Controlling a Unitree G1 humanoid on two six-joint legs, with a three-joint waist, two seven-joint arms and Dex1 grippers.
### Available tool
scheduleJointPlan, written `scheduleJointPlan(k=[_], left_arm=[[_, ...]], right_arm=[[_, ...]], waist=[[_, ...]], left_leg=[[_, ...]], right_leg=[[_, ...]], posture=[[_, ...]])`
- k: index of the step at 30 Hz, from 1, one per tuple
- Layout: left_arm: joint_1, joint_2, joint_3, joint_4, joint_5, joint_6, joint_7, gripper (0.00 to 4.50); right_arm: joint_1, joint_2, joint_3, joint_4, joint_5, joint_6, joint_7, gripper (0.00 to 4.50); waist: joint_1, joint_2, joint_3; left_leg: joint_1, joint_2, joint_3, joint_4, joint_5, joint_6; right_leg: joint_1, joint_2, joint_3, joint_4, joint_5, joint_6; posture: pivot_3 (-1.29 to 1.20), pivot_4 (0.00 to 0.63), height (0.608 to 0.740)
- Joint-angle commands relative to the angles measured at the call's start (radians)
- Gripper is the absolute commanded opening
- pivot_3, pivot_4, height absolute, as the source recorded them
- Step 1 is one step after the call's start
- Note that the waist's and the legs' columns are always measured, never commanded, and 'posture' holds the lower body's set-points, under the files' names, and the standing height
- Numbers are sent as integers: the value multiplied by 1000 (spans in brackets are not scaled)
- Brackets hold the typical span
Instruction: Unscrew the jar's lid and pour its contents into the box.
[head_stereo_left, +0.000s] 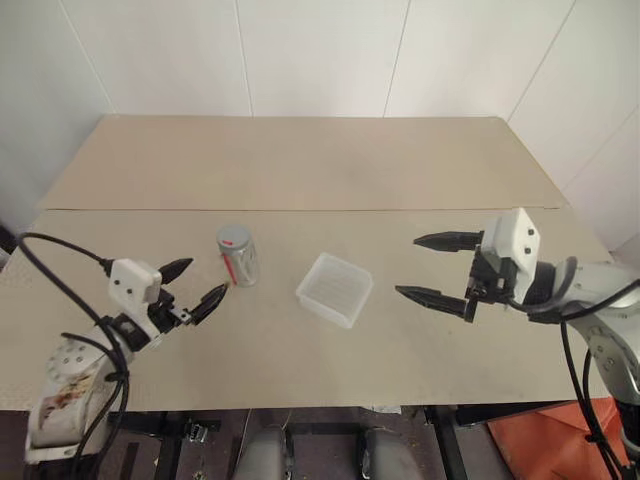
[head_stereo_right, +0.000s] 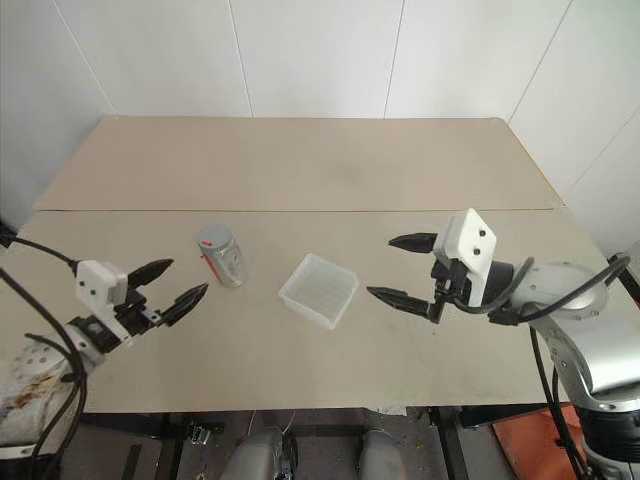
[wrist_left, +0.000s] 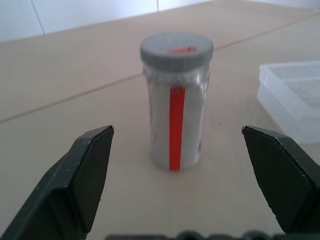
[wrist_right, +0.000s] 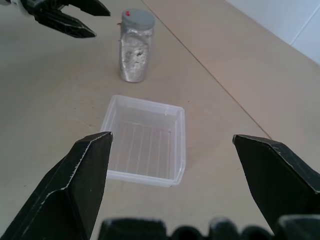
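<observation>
Both end effectors hang low over the left and right parts of the beige surface (head_stereo_left: 330, 160), each with its two black fingers spread wide apart and nothing between them. Just ahead of the left end effector (head_stereo_left: 193, 285), apart from its fingertips, the jar (head_stereo_left: 239, 262) stands upright, its long axis vertical. It is small, clear and cylindrical, with a red stripe running down its side. The lid (wrist_left: 176, 50), grey with a red mark on top, sits closed on the mouth. In front of the right end effector (head_stereo_left: 435, 267), well short of its fingers, the box (head_stereo_left: 334, 289) rests flat with its open side up, a shallow translucent white square with a ribbed bottom, beside the jar.
</observation>
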Motion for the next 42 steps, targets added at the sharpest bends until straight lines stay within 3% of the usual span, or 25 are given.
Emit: scheduleJointPlan(k=[1,15,18,24,26,30,35,39,42], left_arm=[[-63,-31,-56,76,75,-93,28,4486],[-295,-175,-128,351,185,-222,164,4486],[-308,-183,-143,381,208,-245,174,3946],[-287,-184,-139,336,210,-259,190,2115],[-271,-172,-142,292,207,-243,182,1948],[-231,-35,-118,80,85,-77,31,1948],[-306,161,-61,23,-183,132,-236,1948],[-417,227,-95,98,-276,188,-445,1948],[-496,191,-158,162,-262,180,-507,1948]], right_arm=[[-7,-11,1,-36,8,1,14,4500],[-26,7,47,-41,-25,-40,40,4500],[-28,17,53,-44,-30,-43,33,4500],[-23,31,49,-67,-31,-39,17,4500],[-24,36,49,-75,-29,-36,11,4500],[-102,79,56,-71,24,-8,-2,4500],[-310,194,134,27,87,67,-14,4500],[-481,306,178,96,167,186,-52,4500],[-560,378,197,123,194,256,-101,4500]], waist=[[0,0,0],[-1,0,0],[-2,0,0],[-1,0,0],[-2,0,0],[-9,-1,0],[-17,0,0],[-17,0,0],[-13,0,0]], left_leg=[[0,-1,0,0,0,0],[-1,-1,-1,0,0,0],[-1,-1,-1,0,0,0],[-1,-1,-1,0,0,0],[-1,0,-1,0,0,0],[-2,1,-1,0,0,0],[0,3,-1,1,0,-1],[0,1,-1,1,1,-1],[-2,0,-1,0,1,-1]], right_leg=[[0,0,0,0,0,0],[0,0,-1,0,1,1],[0,0,-1,0,1,1],[0,0,-1,0,1,1],[0,0,-1,0,1,1],[-2,0,-1,1,1,1],[-1,1,-1,2,1,0],[-1,1,-1,2,1,0],[-2,1,-2,1,1,1]], posture=[[0,150,740],[0,150,740],[0,150,740],[0,150,740],[0,150,740],[0,150,740],[0,150,740],[0,150,740],[0,150,740]])
